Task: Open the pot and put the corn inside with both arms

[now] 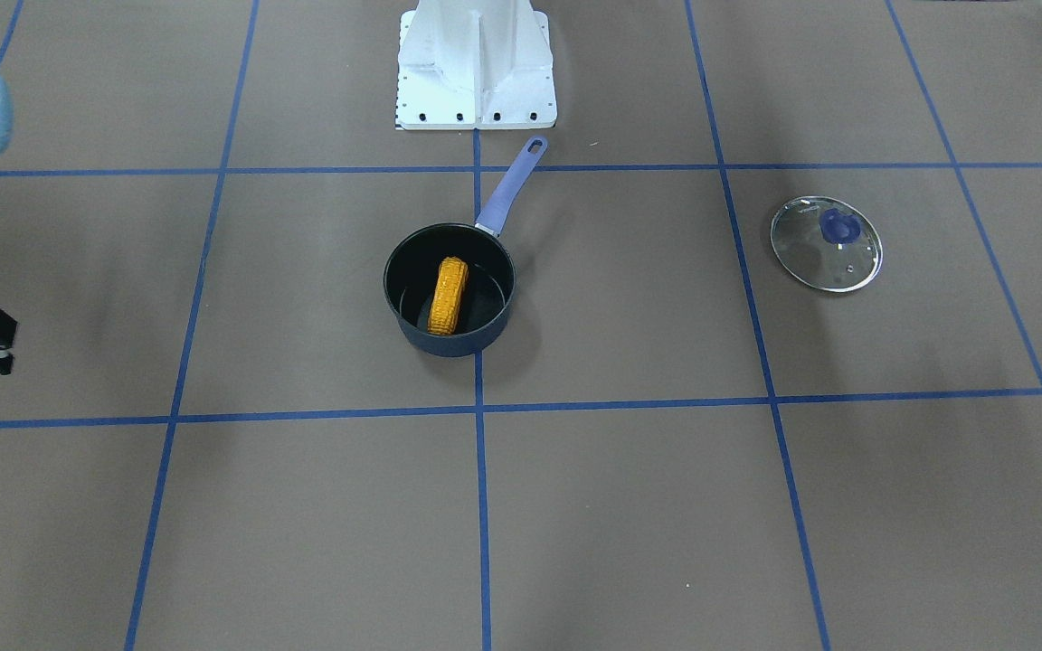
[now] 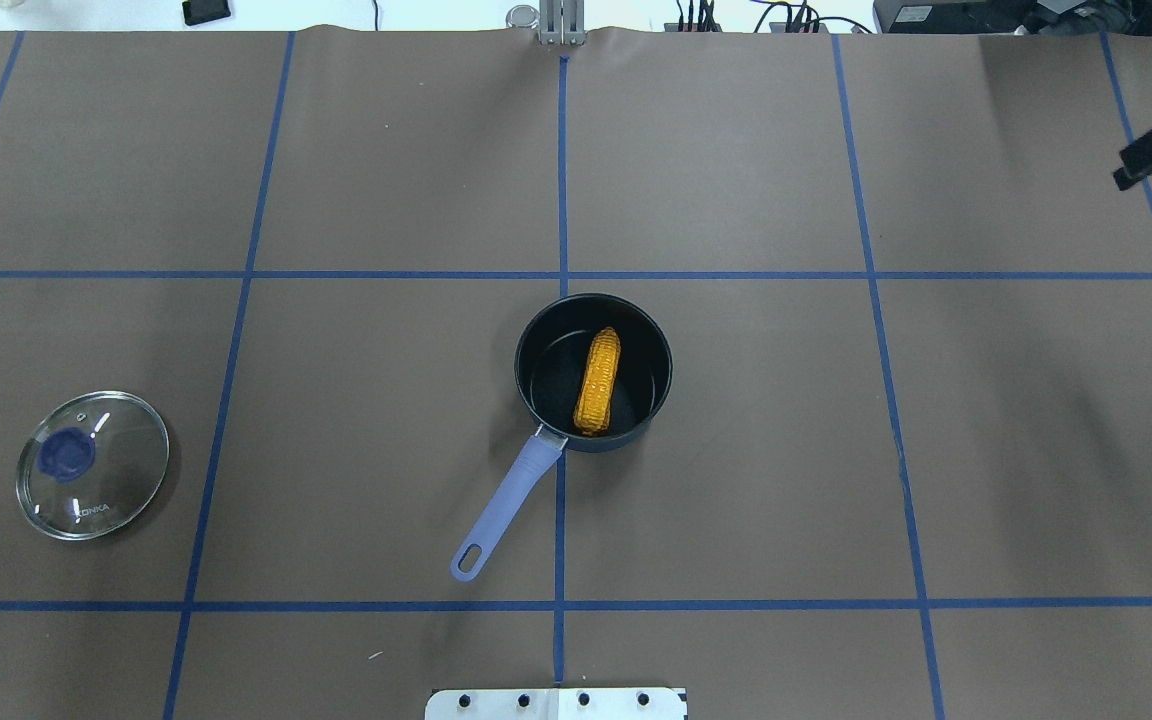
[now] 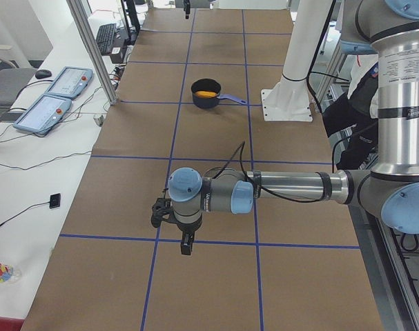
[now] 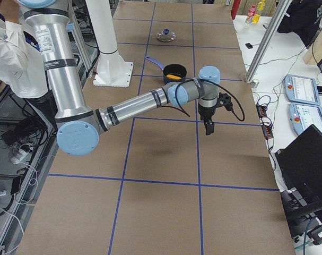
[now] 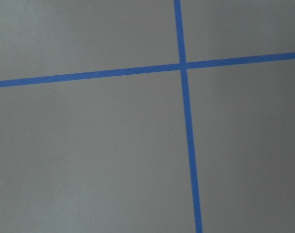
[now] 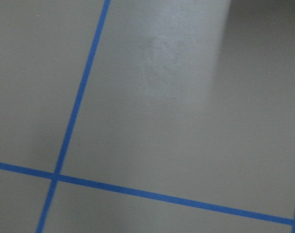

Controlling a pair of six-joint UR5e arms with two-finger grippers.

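The dark blue pot (image 1: 412, 316) with a lilac handle (image 1: 512, 192) stands open at the table's middle. The orange-yellow corn (image 1: 449, 295) lies inside it and also shows in the overhead view (image 2: 600, 382). The glass lid (image 2: 93, 464) with a blue knob lies flat on the table far to the robot's left. My right gripper (image 2: 1126, 178) hangs over bare table far to the right; I cannot tell if it is open. My left gripper (image 3: 186, 243) hovers low over the table beyond the lid and shows only in the exterior left view, so I cannot tell its state.
The white robot base plate (image 1: 476, 99) sits behind the pot. Blue tape lines grid the brown table. Both wrist views show only bare table and tape. Tablets (image 3: 54, 96) and cables lie off the table's far edge.
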